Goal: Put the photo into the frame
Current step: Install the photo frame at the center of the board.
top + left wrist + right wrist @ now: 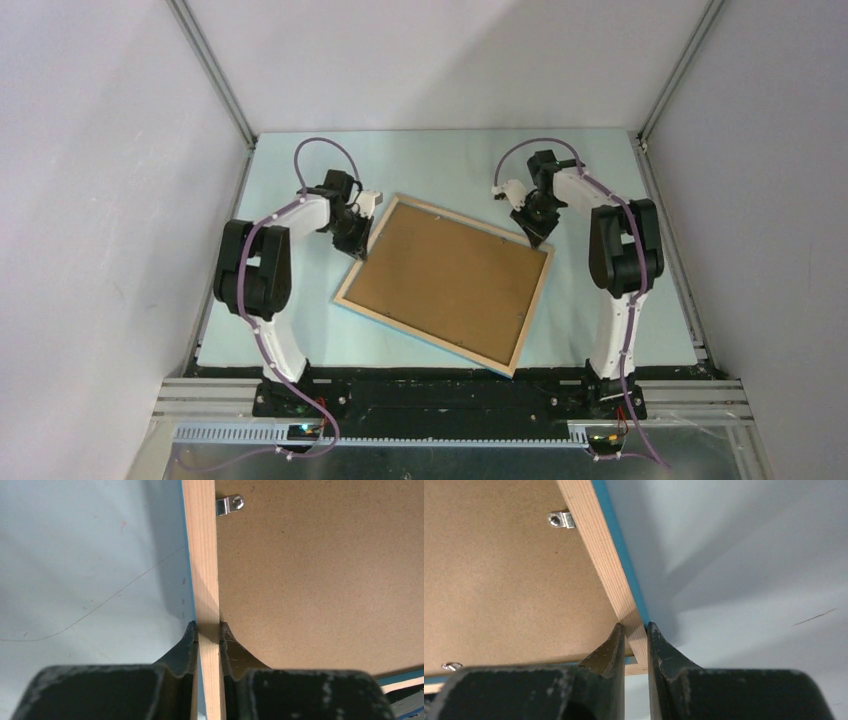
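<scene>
**Figure. Top, left-wrist and right-wrist views.** A pale blue-green table mat (300,330) covered the work surface. Plain white walls (100,200) enclosed it on three sides, with aluminium posts (215,75) rising at the far corners.

The frame (425,336) lay between the left gripper (352,238) and the right gripper (537,232). Its pale-wood face was up, it sat askew to the table edges, and its bright blue edge showed along the outside. A brown backing board (445,280) filled the opening. One metal clip (229,504) sat on the board just ahead of the left gripper's fingers (187,645), and another was ahead of the right gripper's.

The left gripper was clamped on the frame's wooden rail near the middle of the left side. One finger pressed the blue outer edge and the other the inner side, over the board. The right gripper was clamped on the rail at the right-hand corner, with a finger touching each side of the wood.

Faint scratches and small marks crossed the mat just outward of the left gripper. Outward of each gripper, bare mat ran to the side wall, and beyond both grippers a band of bare mat reached the back wall. On the near side, the frame's nearest corner came close to the table's front edge, between the two arm bases. Whether the frame rested on the mat or hung slightly above it could not be told.
</scene>
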